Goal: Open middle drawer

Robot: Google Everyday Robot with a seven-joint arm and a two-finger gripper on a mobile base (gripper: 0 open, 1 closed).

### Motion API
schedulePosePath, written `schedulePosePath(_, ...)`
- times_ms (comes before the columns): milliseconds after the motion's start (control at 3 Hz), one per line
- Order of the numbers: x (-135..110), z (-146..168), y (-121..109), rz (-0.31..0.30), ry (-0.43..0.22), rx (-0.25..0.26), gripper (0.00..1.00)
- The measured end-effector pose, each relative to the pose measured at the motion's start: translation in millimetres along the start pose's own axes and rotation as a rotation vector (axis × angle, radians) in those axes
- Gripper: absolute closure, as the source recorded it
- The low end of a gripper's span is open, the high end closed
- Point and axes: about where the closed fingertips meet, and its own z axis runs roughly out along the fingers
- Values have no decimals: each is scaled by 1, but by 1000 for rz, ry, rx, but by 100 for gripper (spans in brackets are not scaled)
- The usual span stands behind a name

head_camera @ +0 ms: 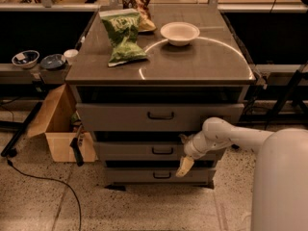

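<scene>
— Where is the middle drawer?

— The middle drawer (130,151) is in the cabinet (202,66), the second of its three grey fronts. It lies under the taller top drawer (115,117) and above the bottom drawer (134,175). Its small black handle (162,150) sits at the centre of the cabinet's front.

— And the gripper?

— The gripper (185,166) hangs in front of the cabinet, pointing down, at the right part of the front as the camera sees it. It overlaps the lower edge of the middle drawer and the dark gap below it. It is about level with the handle, to its right, and apart from it. It is open.

— The arm?

— The white arm (226,134) reaches the cabinet's front from the right.

— What else is around the cabinet?

— On top of the cabinet lie a green bag (122,35) and a white bowl (179,32), with another snack bag (137,4) at the back edge. A cardboard box (55,129) stands on the floor against the cabinet's left side.
</scene>
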Motion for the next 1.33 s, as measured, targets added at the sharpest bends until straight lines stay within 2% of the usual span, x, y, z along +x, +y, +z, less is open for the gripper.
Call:
schedulePosePath(333, 1, 3, 0, 2, 0, -3, 15)
schedulePosePath(667, 1, 3, 0, 2, 0, -3, 38)
schedulePosePath(1000, 1, 3, 0, 2, 0, -3, 69)
schedulePosePath(1333, 1, 3, 0, 2, 0, -3, 93)
